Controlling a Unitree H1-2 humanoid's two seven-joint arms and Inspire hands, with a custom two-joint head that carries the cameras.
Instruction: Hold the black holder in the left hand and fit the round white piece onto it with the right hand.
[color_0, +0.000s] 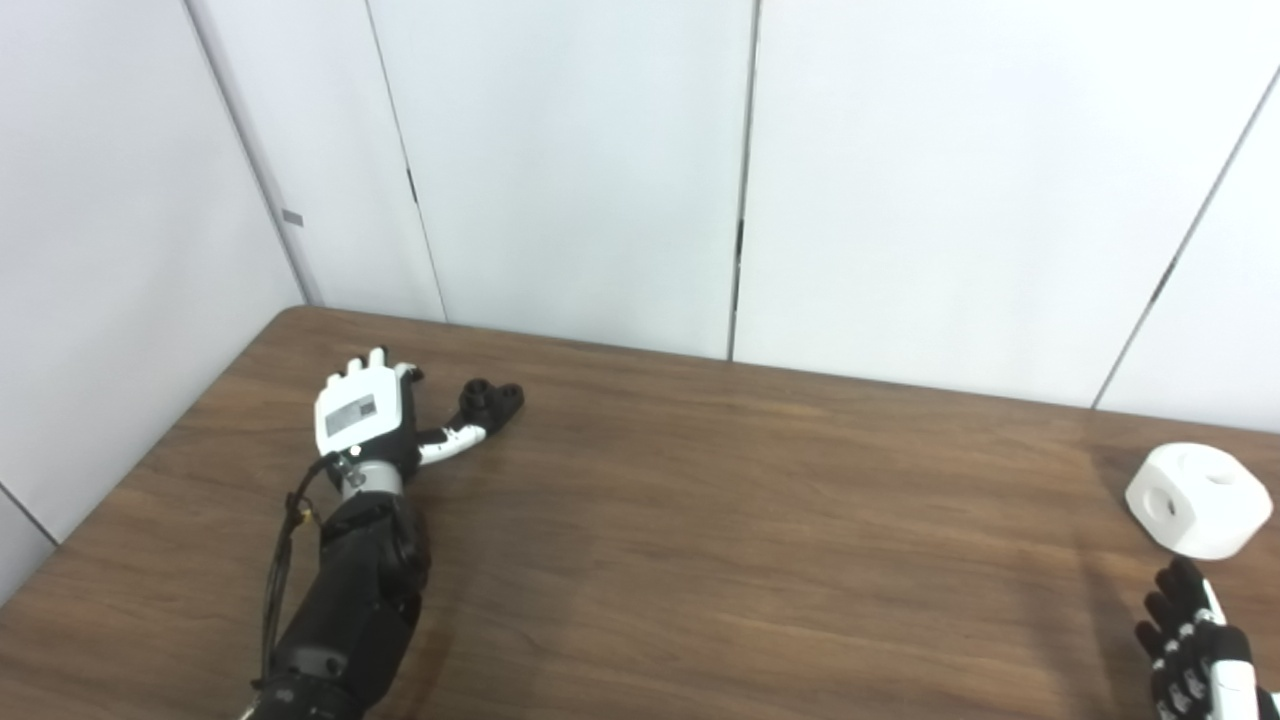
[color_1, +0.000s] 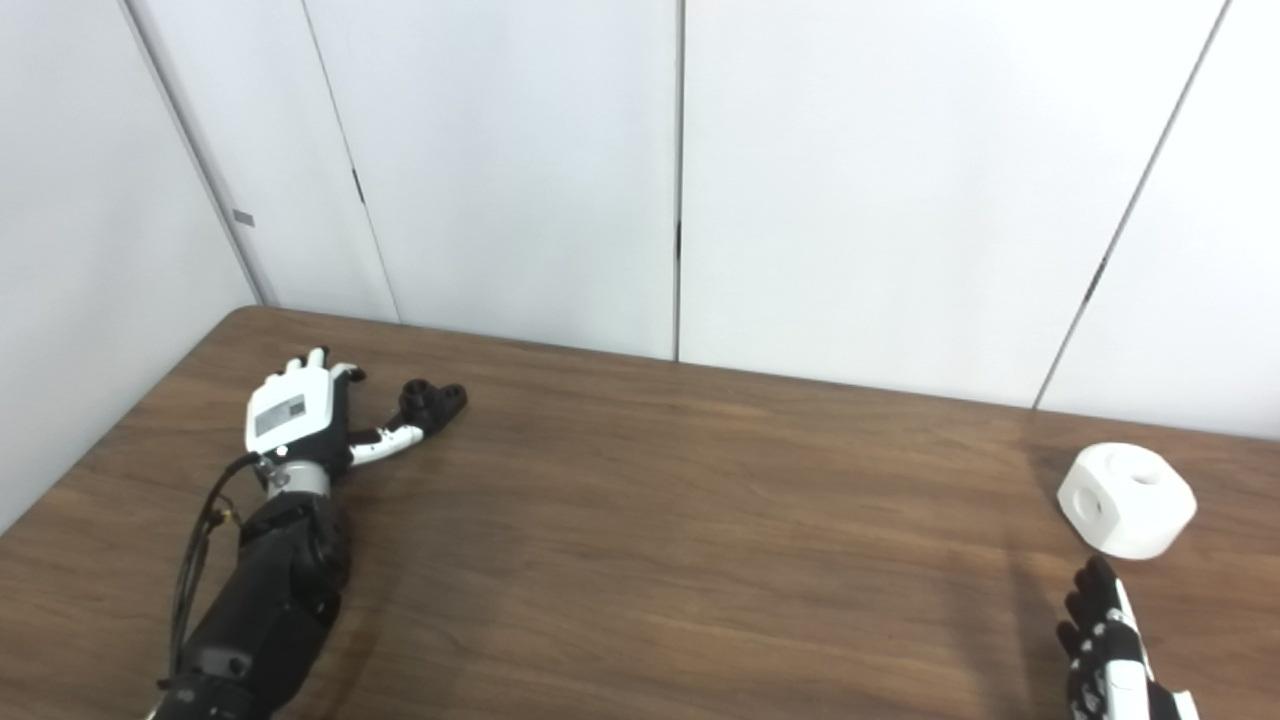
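Note:
The small black holder (color_0: 491, 402) lies on the brown table (color_0: 700, 520) at the far left. My left hand (color_0: 368, 420) lies flat just left of it, open, its thumb reaching to the holder's near side; I cannot tell if it touches. The round white piece (color_0: 1199, 498), faceted with round holes, sits at the table's right side. My right hand (color_0: 1195, 645) is open at the bottom right corner, fingers pointing up, a little short of the white piece and apart from it. The holder (color_1: 432, 402) and the white piece (color_1: 1127, 499) also show in the right eye view.
White wall panels (color_0: 600, 170) stand right behind the table's far edge. The table's left corner lies near my left hand.

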